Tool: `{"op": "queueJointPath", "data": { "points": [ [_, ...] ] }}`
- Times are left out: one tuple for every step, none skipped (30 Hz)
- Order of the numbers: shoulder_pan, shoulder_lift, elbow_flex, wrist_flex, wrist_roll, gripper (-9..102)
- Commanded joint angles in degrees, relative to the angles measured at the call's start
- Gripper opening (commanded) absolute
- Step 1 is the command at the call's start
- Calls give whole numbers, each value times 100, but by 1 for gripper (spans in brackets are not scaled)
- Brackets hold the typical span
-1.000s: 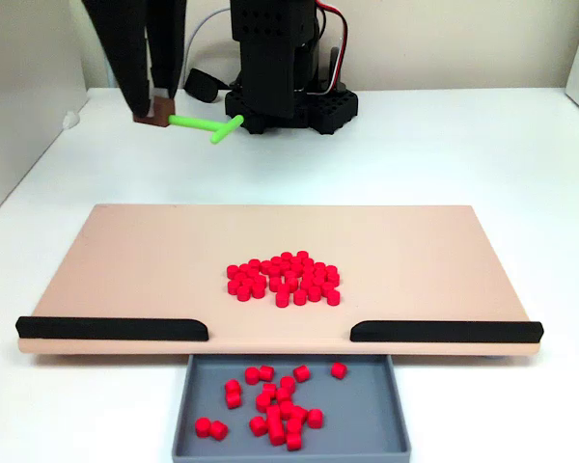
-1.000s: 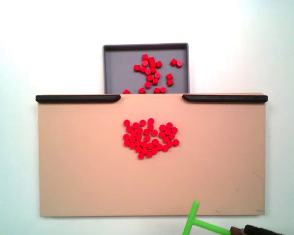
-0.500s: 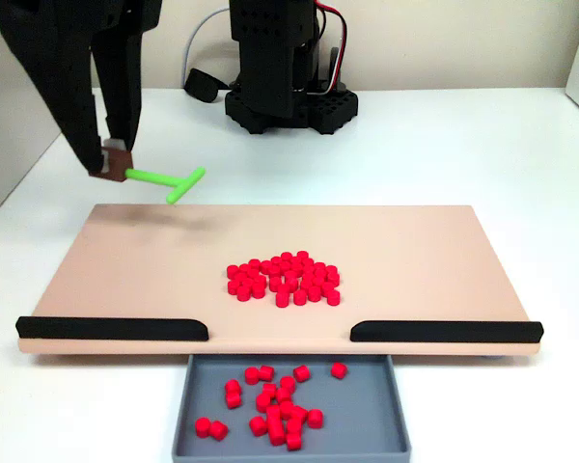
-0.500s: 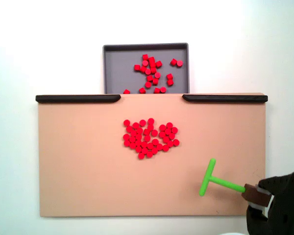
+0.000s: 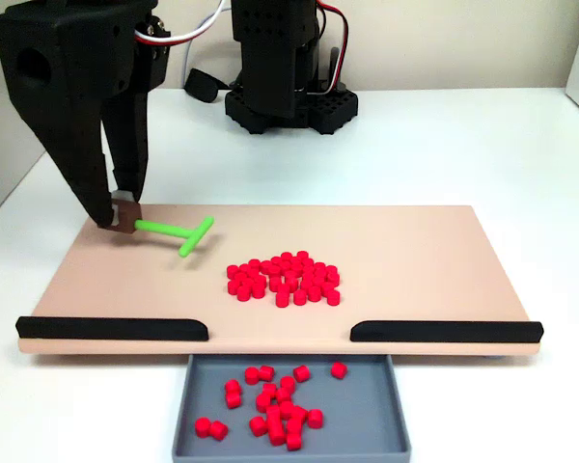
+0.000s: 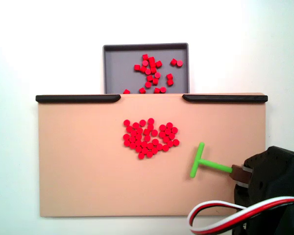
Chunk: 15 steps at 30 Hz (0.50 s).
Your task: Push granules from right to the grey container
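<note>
**Pusher held over board, granule pile untouched beside it**

The gripper [image 5: 123, 214] is clamped on the brown end block of the green T-shaped pusher [image 5: 177, 232], whose crossbar points toward the pile. In a fixed view the crossbar [image 6: 197, 159] sits just right of the granules on the board [image 6: 149, 138], near but apart. That pile lies at the middle of the tan board [image 5: 415, 251], behind the gap between the two black strips [image 5: 113, 329]. More granules lie in the grey container [image 5: 381, 424], set against the board's front edge below that gap.
</note>
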Motion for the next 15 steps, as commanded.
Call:
{"op": "queueJointPath", "data": {
  "points": [
    [-9,0,-220,-44,-3718,0],
    [-18,-26,-246,-44,-3700,0],
    [-18,-53,-272,-44,-3691,0],
    [-18,-79,-299,-44,-3691,0],
    [-18,-97,-325,-44,-3691,0],
    [-18,-123,-352,-44,-3691,0],
    [-18,-141,-378,-44,-3683,0],
    [-26,-167,-404,-44,-3665,0],
    [-44,-193,-439,-44,-3639,0],
    [-53,-229,-475,-44,-3612,0],
    [-70,-264,-519,-44,-3586,0],
    [-88,-290,-545,-44,-3560,0],
    [-88,-299,-562,-44,-3533,0],
    [-97,-316,-571,-44,-3516,0],
    [-97,-325,-571,-44,-3507,0]
  ]
}}
